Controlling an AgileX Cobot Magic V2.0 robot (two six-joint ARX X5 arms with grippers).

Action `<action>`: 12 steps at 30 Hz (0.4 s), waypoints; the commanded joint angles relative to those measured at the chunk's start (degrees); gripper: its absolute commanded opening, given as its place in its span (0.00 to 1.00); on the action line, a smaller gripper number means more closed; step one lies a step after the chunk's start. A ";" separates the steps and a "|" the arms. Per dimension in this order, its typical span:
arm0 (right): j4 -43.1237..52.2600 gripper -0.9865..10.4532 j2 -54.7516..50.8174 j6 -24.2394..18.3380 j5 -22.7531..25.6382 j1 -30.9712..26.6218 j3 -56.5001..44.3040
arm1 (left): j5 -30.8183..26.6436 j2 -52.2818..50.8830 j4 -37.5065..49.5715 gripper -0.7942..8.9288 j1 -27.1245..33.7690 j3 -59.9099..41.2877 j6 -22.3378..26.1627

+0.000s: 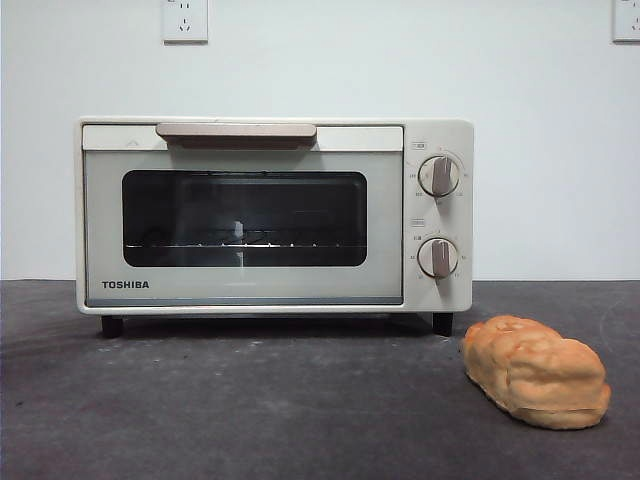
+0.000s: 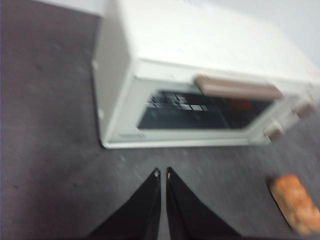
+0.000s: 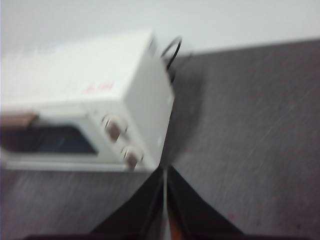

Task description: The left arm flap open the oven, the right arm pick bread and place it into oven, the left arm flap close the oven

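Note:
The cream-white TOSHIBA oven [image 1: 270,215] stands on the dark table with its door closed, beige handle [image 1: 236,131] along the top. It also shows in the blurred wrist views as the oven [image 2: 200,75] and the oven [image 3: 90,110]. The golden-brown bread [image 1: 535,371] lies on the table in front of the oven's right corner; the bread [image 2: 296,202] shows in the left wrist view too. My left gripper [image 2: 162,172] hangs above the table before the oven door, shut and empty. My right gripper [image 3: 165,171] hovers off the oven's knob side, shut and empty. Neither arm shows in the front view.
Two knobs [image 1: 439,176] sit on the oven's right panel. A black cable [image 3: 171,52] loops behind the oven. A white wall with power sockets [image 1: 185,19] rises behind the table [image 1: 250,410].

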 commanded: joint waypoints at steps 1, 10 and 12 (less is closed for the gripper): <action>-6.97 0.09 4.81 -5.53 -2.62 0.02 5.40 | 2.95 3.30 -3.10 0.10 0.09 3.96 5.88; -22.51 0.09 11.13 -13.11 -7.41 0.07 9.79 | 7.21 7.89 -13.62 0.10 -1.62 9.62 11.87; -23.82 0.09 11.15 -13.77 -7.28 0.17 9.79 | 7.23 7.82 -14.14 0.10 -2.05 9.62 11.87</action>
